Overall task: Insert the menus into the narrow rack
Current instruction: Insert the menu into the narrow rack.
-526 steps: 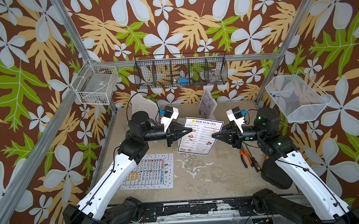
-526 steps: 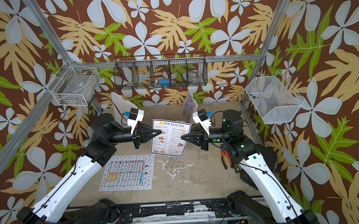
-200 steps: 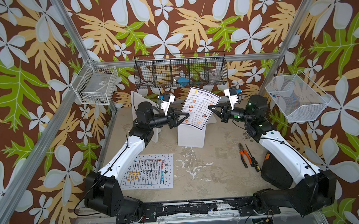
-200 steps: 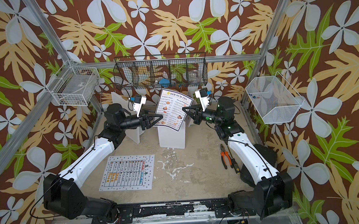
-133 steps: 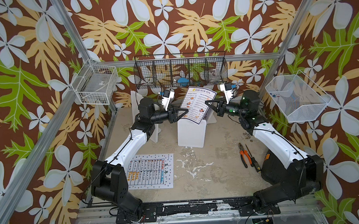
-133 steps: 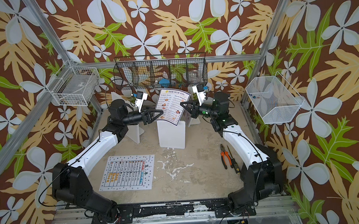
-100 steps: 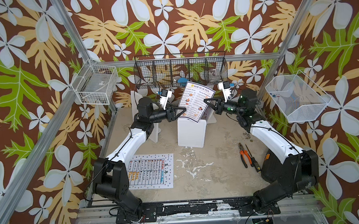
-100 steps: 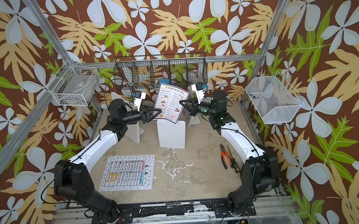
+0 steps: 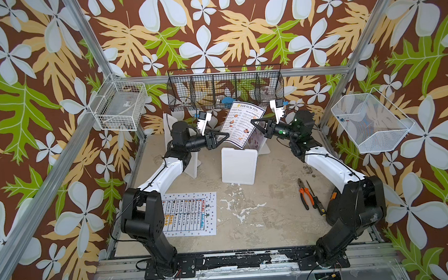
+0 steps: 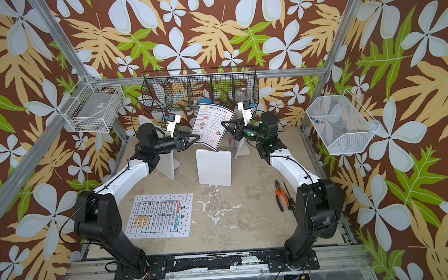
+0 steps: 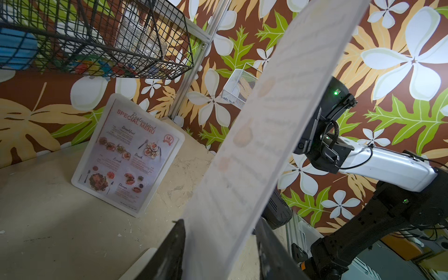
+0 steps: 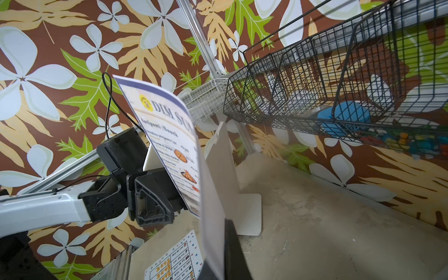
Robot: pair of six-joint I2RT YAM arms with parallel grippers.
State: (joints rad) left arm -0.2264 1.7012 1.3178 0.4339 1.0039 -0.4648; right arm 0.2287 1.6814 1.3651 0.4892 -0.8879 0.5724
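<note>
The "DIM SUM INN" menu (image 9: 243, 123) (image 10: 212, 125) hangs tilted in the air above a white upright rack (image 9: 239, 166) at mid-table. My right gripper (image 9: 254, 122) (image 12: 219, 223) is shut on its right edge. Around its left edge stands my left gripper (image 9: 226, 137) (image 11: 219, 221), open, the sheet (image 11: 266, 135) passing loosely between the fingers. The white dotted-border menu (image 9: 189, 214) lies flat at the front left. Leaning in a white holder at the back right is the pinkish "SPECIAL MENU" (image 11: 126, 155), partly hidden in both top views.
A second white stand (image 9: 193, 163) is beside the left arm. A black wire basket (image 9: 225, 90) hangs on the back wall just above the held menu. White wire baskets (image 9: 119, 107) (image 9: 371, 121) hang on the side walls. Pliers (image 9: 305, 194) and a screwdriver (image 9: 314, 197) lie at the right.
Both arms have carried the DIM SUM INN menu back through the air over the white rack. In the last second it sank slightly and stands more upright.
</note>
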